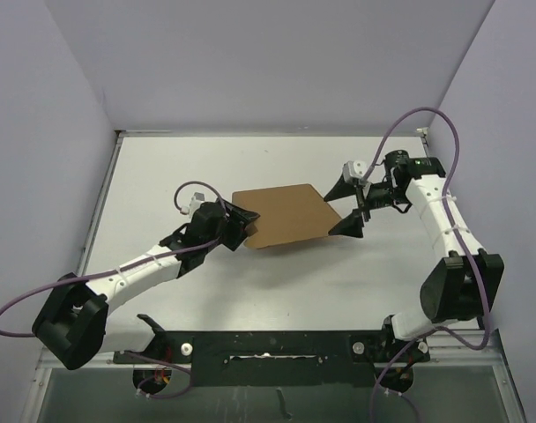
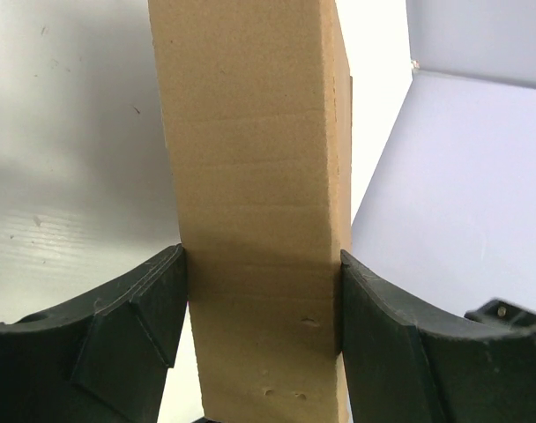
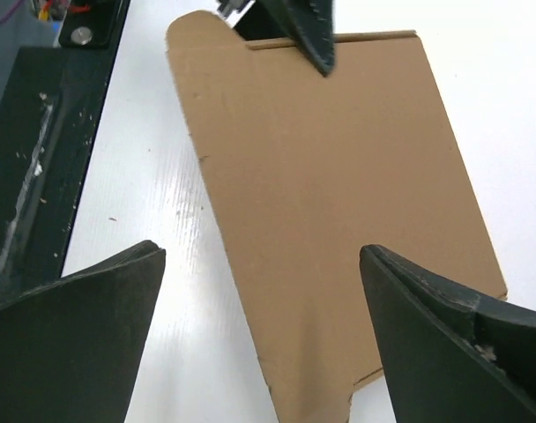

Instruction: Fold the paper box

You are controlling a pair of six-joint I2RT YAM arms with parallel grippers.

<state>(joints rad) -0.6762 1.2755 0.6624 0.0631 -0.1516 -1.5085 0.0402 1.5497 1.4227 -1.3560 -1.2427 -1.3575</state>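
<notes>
The paper box [image 1: 286,214] is a flat brown cardboard piece in the middle of the white table. My left gripper [image 1: 241,226] is shut on its left edge. In the left wrist view the cardboard [image 2: 250,176] fills the gap between the two pads of that gripper [image 2: 261,308]. My right gripper [image 1: 343,208] is open at the box's right edge, one finger on each side of its corner, not touching. In the right wrist view the box [image 3: 338,176] lies between and beyond the spread fingers of that gripper [image 3: 264,304]. A left-arm finger [image 3: 305,31] shows at its far edge.
The white table [image 1: 162,176] is bounded by pale walls at the back and sides. A black mounting rail [image 1: 277,348] runs along the near edge and also shows in the right wrist view [image 3: 39,132]. Purple cables loop off both arms.
</notes>
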